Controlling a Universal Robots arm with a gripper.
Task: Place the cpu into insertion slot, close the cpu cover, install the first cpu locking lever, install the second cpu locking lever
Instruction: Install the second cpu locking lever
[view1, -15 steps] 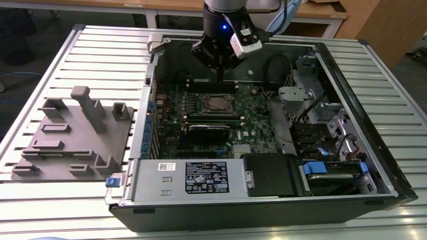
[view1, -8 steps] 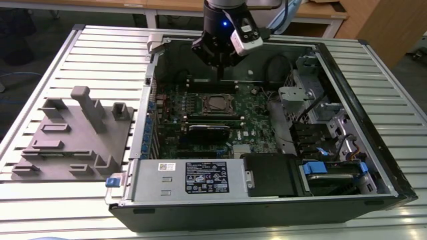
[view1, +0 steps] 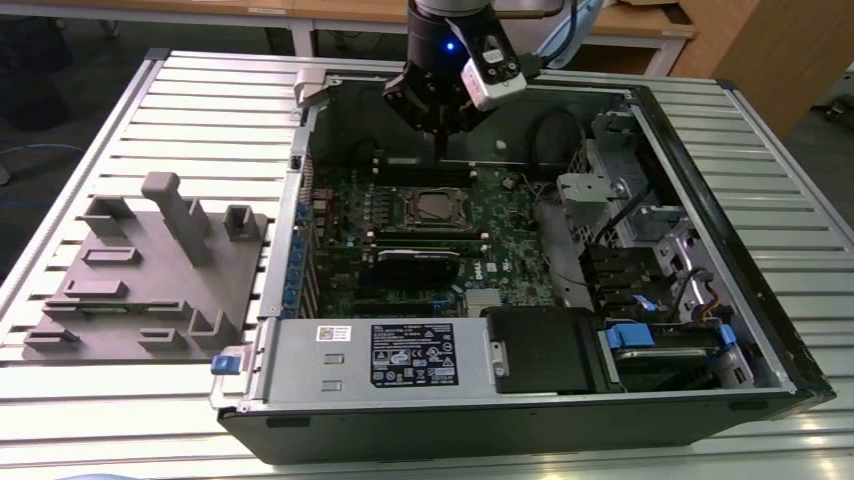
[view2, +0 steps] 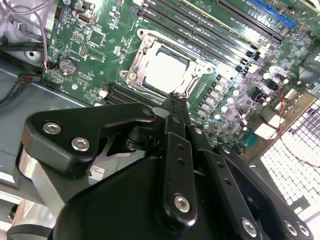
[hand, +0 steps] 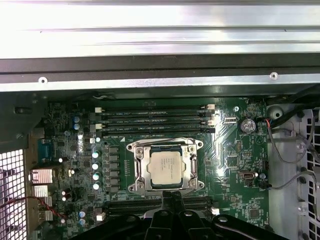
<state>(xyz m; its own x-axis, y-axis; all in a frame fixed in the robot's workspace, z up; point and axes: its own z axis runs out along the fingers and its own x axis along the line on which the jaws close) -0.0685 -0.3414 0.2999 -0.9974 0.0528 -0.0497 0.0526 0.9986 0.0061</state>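
Item: cpu (hand: 165, 167), seated in the insertion slot (hand: 134, 170) at board centre, cpu cover (hand: 190, 167) down around it. My jaws (hand: 172, 199) were together, empty, poised just at its 6 o'clock edge in the first wrist view. Light, stiff, fragile, I judged (edges only); the levers look thin and springy.

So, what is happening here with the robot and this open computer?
A single robot arm is working inside an open computer case. Its gripper hangs just above the green motherboard, beside the insertion slot, with the fingers drawn together and holding nothing. The cpu already sits in the slot, and the cpu cover lies closed around it. Whether the locking levers are fastened, I cannot tell.
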